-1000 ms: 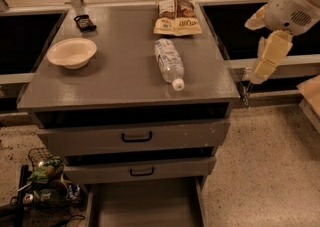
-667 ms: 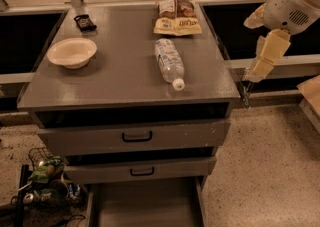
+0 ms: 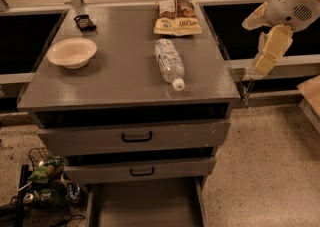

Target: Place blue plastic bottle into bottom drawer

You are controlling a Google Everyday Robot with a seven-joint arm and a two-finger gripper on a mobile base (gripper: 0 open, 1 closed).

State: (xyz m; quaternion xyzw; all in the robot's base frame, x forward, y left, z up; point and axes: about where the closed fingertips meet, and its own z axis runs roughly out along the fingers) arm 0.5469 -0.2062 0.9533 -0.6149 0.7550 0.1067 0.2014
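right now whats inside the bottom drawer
The bottom drawer shows only bare grey floor; its back is hidden under the upper drawers. The blue plastic bottle lies on the cabinet top; the gripper hangs beside the cabinet.

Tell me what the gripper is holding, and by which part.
Nothing. The gripper hangs right of the cabinet, apart from the bottle lying on its top.

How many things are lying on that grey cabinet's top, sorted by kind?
blue plastic bottle: 1
white bowl: 1
snack bag: 1
small black object: 1
Total: 4
The gripper hangs to the right of the cabinet, holding nothing.
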